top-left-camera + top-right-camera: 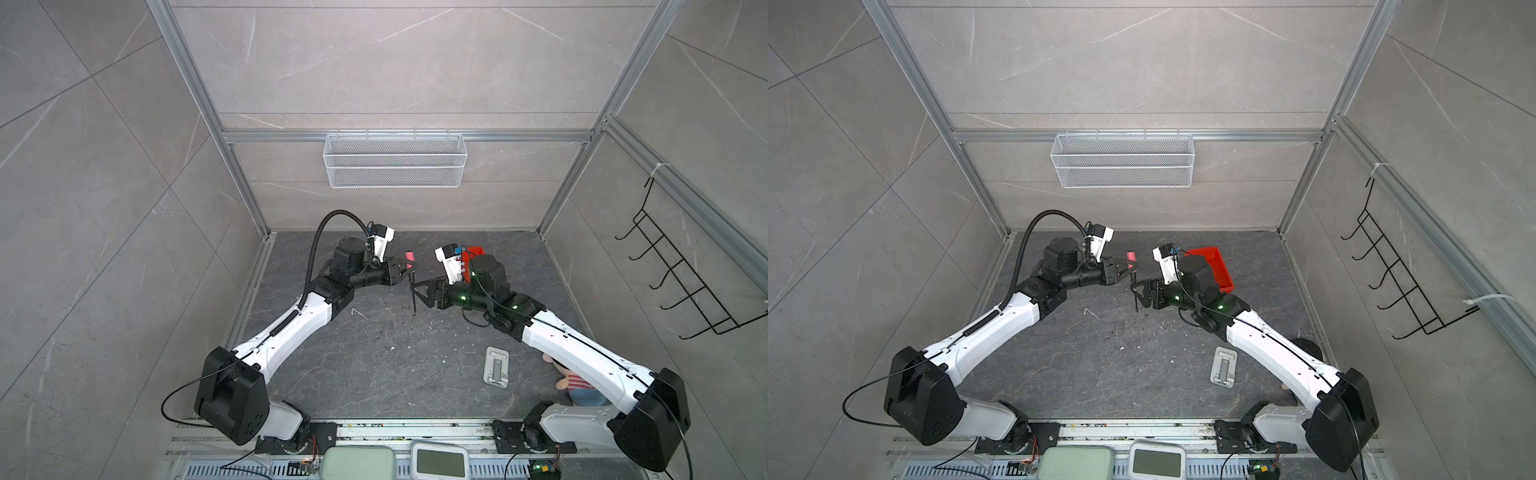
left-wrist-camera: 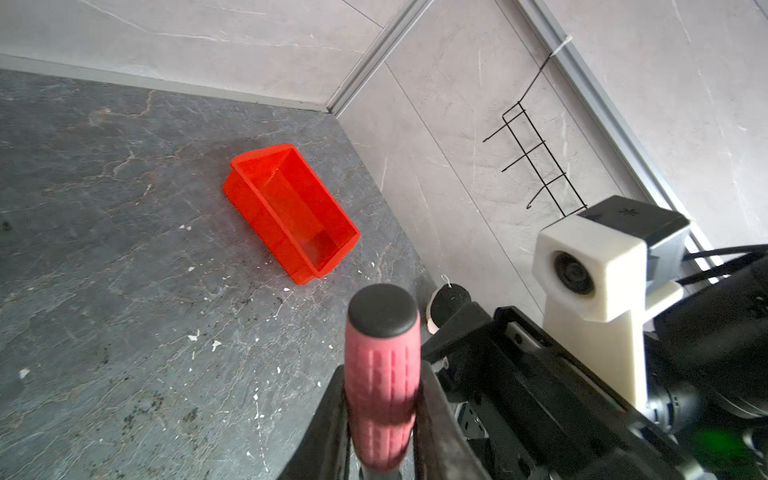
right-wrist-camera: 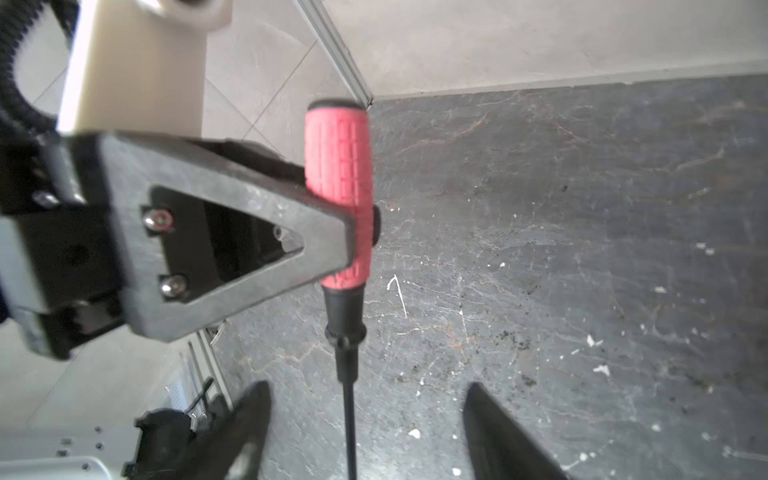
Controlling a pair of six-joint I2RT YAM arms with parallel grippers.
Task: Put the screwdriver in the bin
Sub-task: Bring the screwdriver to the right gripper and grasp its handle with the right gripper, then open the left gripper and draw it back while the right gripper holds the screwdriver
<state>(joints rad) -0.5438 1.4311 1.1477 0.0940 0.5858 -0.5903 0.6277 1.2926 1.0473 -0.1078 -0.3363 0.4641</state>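
Note:
The screwdriver (image 1: 409, 260) (image 1: 1131, 261) hangs above the floor mid-scene, red-pink handle up and thin dark shaft pointing down. My left gripper (image 1: 409, 270) (image 1: 1130, 271) (image 2: 382, 370) is shut on the handle (image 2: 380, 374) (image 3: 337, 187). My right gripper (image 1: 415, 296) (image 1: 1137, 296) (image 3: 368, 388) is open around the shaft, one finger on each side, with a gap between each finger and the shaft. The red bin (image 1: 1214, 266) (image 2: 257, 208) sits empty on the floor at the back right, just behind the right arm. That arm hides most of the bin (image 1: 473, 251) in a top view.
A white wire mesh basket (image 1: 395, 160) hangs on the back wall. A black wire hook rack (image 1: 681, 274) is on the right wall. A grey metal stand (image 1: 496, 368) and a plush toy (image 1: 577, 384) lie under the right arm.

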